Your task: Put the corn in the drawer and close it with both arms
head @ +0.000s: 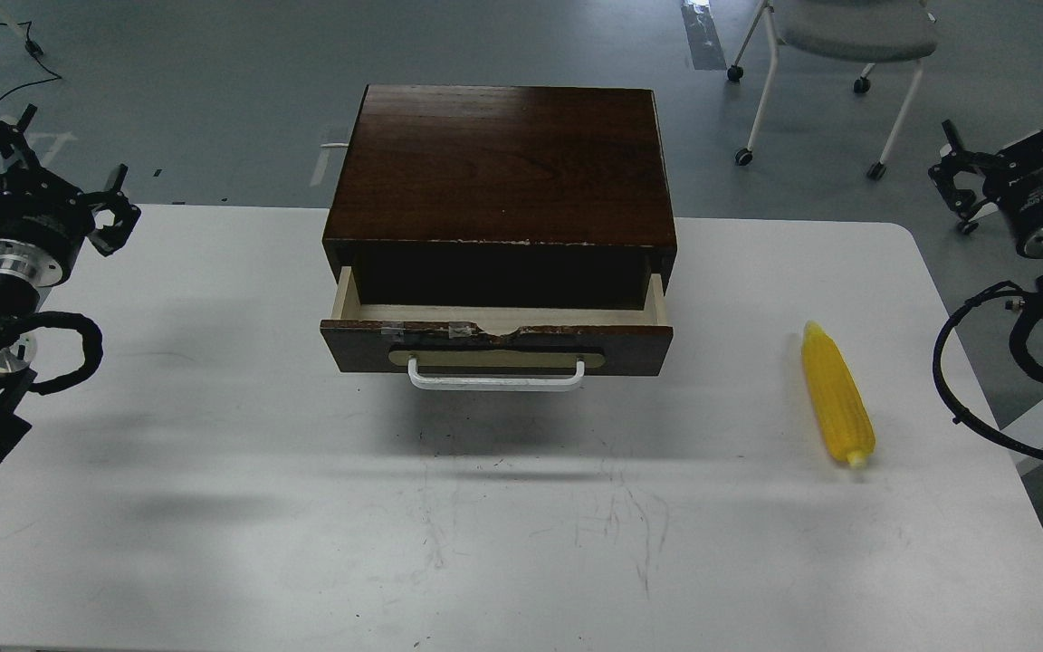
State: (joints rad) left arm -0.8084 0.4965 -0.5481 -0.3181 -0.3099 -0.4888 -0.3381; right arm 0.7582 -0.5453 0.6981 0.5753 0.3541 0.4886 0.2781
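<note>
The left pincer [51,181] hangs spread at the table [214,507] left edge, holding nothing. The drawer [496,349] sits partly pulled out at centre, bare table before it. The corn [837,394] lies right, near that edge. The right pincer [1006,149] spreads wide beyond it.

Even overhead light; soft shadows (table [214,543]); sharp.

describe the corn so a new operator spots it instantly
Start at the dark brown wooden cabinet at the back middle of the white table; its drawer is pulled partly open. To its right, alone on bare tabletop, lies the corn: a yellow, bumpy, tapered ear, the only brightly coloured thing there.
</note>
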